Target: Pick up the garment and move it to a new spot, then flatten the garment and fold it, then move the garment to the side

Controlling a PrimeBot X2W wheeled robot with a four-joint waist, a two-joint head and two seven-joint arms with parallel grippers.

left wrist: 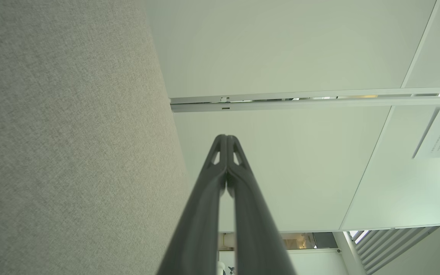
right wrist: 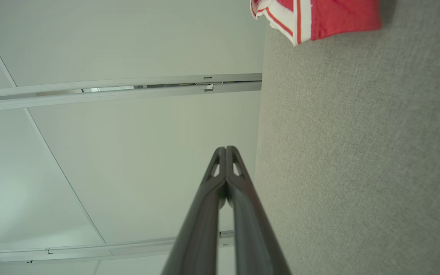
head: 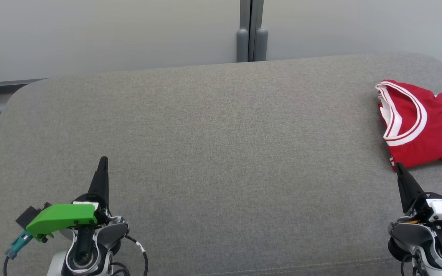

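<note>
The garment is a red sleeveless jersey with white trim, lying folded at the far right of the grey cushioned surface and running off the right edge of the head view. A corner of the garment also shows at the top of the right wrist view. My right gripper is shut and empty at the lower right, its tip just short of the jersey's near edge. My left gripper is shut and empty at the lower left, far from the jersey. Both pairs of fingers are pressed together in the wrist views.
The grey surface has rounded far corners and ends at a pale wall with a grey vertical post behind it. A wide bare stretch of cushion lies between the two grippers.
</note>
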